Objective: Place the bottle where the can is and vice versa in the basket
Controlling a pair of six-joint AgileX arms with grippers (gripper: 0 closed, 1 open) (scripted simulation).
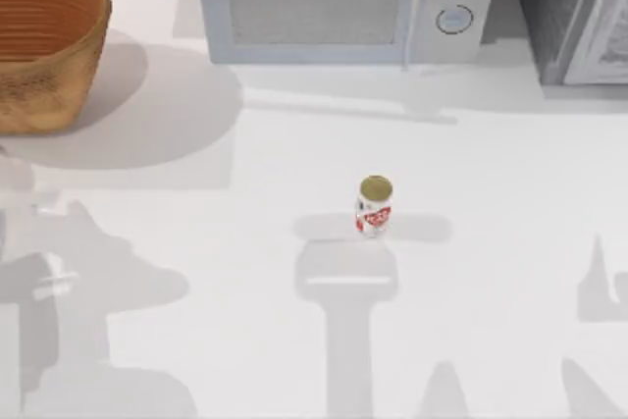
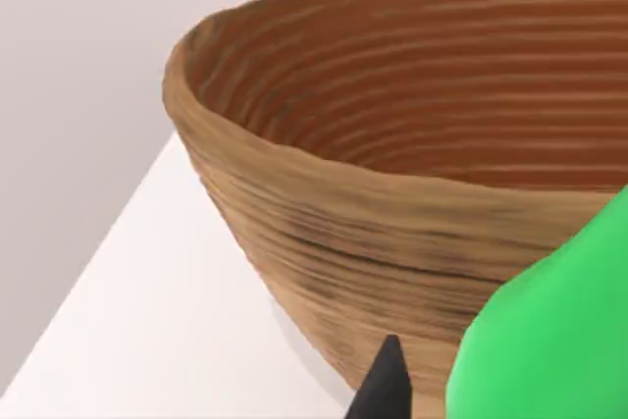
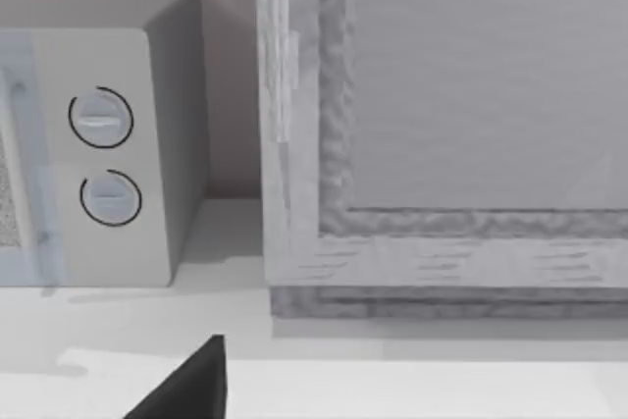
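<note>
Bottle [image 2: 549,340] looks light, stiff and slick, best held mid-body; left end effector [image 2: 432,390] seems clenched on it beside the basket [image 2: 324,233]. Can [image 1: 374,207] stands mid-bench, upright.

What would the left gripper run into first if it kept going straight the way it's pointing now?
Most likely the basket: in the left wrist view its outer woven wall stands directly ahead, close, with the green bottle at the left gripper. Depth is hard to judge, so whether it meets wall or rim is uncertain.
</note>
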